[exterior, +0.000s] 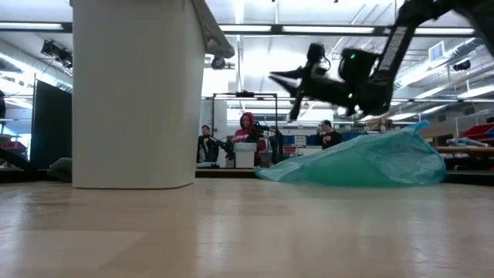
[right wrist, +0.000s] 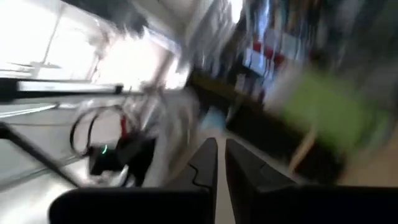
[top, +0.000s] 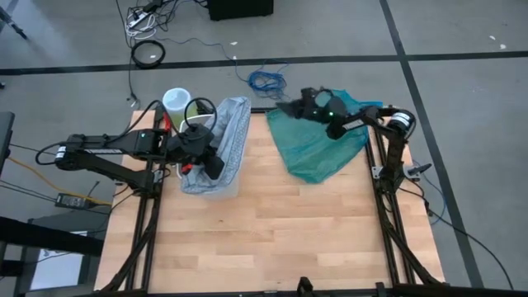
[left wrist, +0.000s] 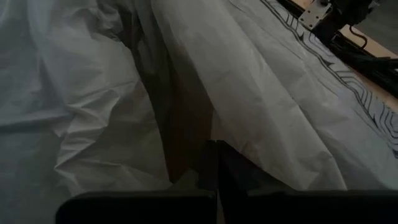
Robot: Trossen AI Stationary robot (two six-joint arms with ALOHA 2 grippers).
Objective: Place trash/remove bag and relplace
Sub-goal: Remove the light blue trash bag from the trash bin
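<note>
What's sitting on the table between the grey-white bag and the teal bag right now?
Nothing: in the high view only a strip of bare wooden table separates the grey-white bag from the teal bag.

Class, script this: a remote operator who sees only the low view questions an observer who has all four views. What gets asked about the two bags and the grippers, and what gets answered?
Operator: The white bin fills my left side. Where is the left gripper?
Observer: From above, the left gripper is down on the pale bag that lies over the bin, fingers shut.
Operator: The right gripper hangs in the air. Is it over the teal bag?
Observer: Yes. From above it sits over that bag, near the table's far edge.
</note>
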